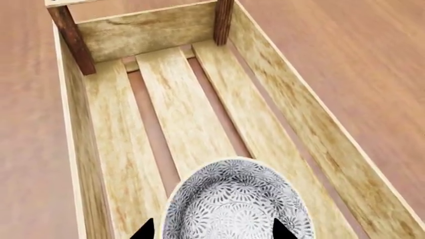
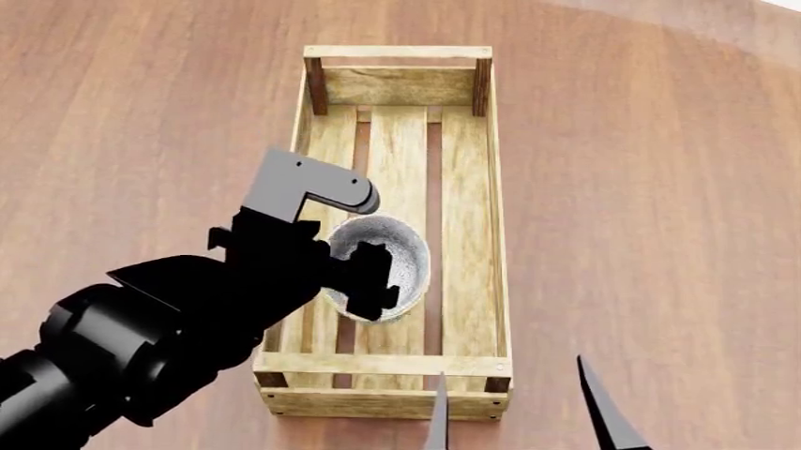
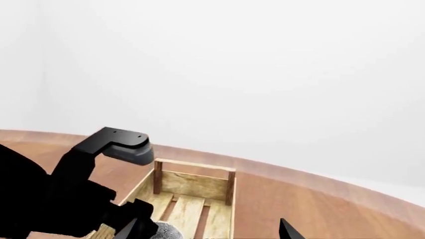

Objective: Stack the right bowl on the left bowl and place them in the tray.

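The left gripper is open at the bowl mid-frame inside the tray; the right gripper is spread at lower right.

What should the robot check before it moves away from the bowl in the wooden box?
1. Bowl over the tray, inside its walls: ok, in both the head view and the left wrist view.
2. Bowl resting on the tray's slats: cannot tell; no view shows its underside.
3. Two bowls stacked: cannot tell; only one patterned bowl shows.
4. Left gripper at the bowl, one fingertip on each side: ok. Firm hold: no, it is open.
5. Right gripper clear of the bowl: ok, it is open near the tray's near end.
6. Tray flat on the table: ok.
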{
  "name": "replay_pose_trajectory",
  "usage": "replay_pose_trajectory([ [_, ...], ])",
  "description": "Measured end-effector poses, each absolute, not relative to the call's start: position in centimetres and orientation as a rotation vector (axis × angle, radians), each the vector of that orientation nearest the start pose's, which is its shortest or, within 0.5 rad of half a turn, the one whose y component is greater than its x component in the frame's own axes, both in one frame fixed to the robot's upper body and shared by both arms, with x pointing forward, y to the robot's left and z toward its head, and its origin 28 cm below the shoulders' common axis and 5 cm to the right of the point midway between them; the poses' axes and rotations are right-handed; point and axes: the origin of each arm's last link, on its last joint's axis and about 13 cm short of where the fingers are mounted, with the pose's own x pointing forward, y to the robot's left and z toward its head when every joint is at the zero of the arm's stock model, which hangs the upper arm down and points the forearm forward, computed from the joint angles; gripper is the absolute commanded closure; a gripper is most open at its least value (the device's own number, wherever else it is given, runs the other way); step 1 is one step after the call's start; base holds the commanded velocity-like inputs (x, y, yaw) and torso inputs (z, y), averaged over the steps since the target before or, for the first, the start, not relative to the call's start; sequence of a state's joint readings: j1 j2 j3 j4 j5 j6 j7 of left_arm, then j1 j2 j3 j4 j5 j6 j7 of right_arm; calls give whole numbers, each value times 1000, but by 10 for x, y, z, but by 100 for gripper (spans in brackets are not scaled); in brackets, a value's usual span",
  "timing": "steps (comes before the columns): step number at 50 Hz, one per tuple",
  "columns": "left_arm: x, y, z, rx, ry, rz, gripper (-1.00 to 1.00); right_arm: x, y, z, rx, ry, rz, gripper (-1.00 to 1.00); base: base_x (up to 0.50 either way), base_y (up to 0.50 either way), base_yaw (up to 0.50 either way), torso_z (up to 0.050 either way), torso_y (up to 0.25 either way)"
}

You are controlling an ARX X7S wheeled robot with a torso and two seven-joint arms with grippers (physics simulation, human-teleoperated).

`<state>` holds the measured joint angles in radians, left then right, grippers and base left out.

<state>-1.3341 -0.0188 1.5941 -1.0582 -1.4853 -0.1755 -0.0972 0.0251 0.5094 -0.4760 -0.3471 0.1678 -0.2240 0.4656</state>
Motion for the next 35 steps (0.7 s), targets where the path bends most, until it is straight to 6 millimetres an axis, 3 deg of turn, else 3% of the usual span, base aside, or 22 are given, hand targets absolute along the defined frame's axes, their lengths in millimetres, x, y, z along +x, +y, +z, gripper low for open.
replay_pose_trajectory([
  [35,411,120,189,188,156,-470,-100,188,-96,82,-98,-430,145,-100,0,0,0,0,0],
])
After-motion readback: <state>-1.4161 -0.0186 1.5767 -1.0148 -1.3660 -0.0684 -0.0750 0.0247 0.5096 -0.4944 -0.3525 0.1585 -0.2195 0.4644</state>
